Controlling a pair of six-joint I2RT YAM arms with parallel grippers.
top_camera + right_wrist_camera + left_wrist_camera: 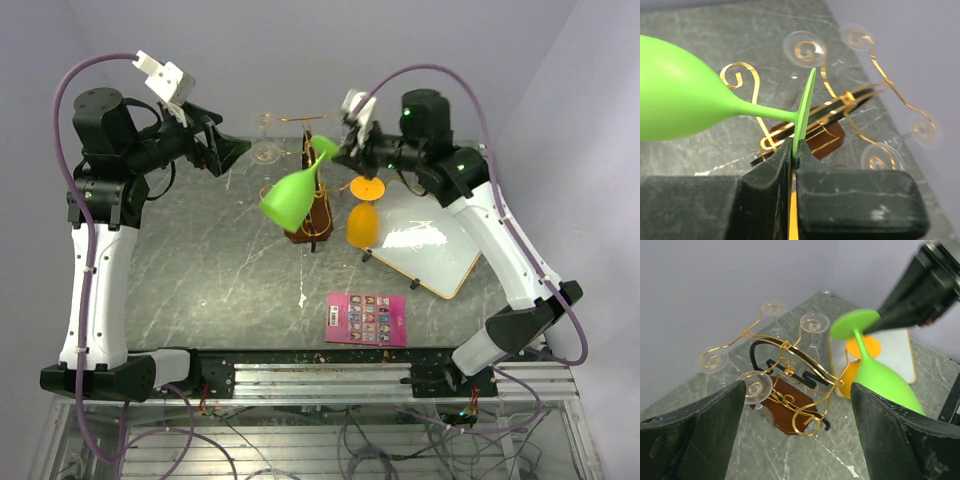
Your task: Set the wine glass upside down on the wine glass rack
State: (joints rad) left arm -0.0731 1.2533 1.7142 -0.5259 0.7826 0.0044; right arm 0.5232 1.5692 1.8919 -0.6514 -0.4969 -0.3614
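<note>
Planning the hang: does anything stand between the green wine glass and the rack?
Nothing visible does. The green wine glass, held at its foot by the right tool, tilts over the rack; the orange glass hangs beside it.

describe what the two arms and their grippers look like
The left arm and right arm both have long white links, black joints and black bases. A thin purple cable loops from each base up to the wrist, where a white camera mount sits. The left gripper and right gripper are matte black with broad, flat-faced fingers.
</note>
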